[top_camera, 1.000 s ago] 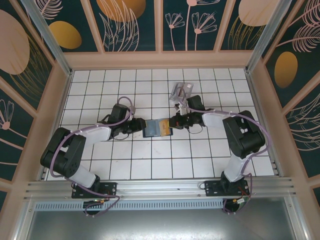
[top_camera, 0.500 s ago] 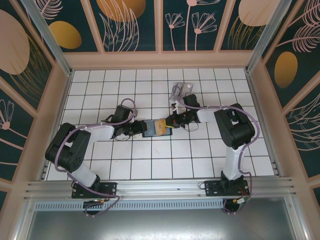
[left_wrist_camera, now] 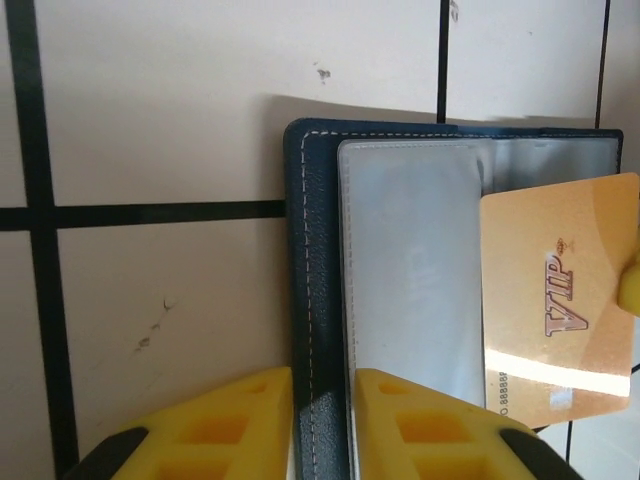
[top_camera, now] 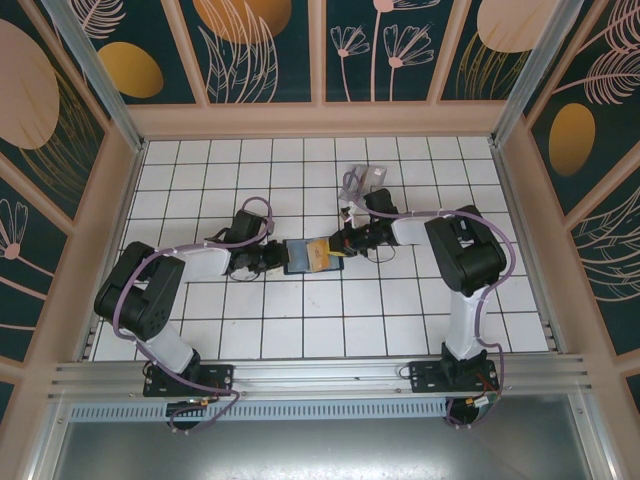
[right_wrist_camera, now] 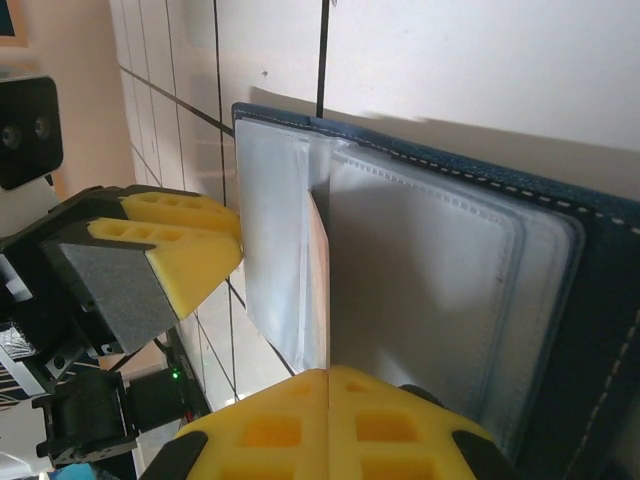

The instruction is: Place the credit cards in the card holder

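Straddling the open card holder's edge on the worktop [left_wrist_camera: 150, 110], the left jaws are still part open as the right jaws, shut on a gold credit card [left_wrist_camera: 555, 300], aim for a pocket; a misaligned corner could snag and drag the holder loose.
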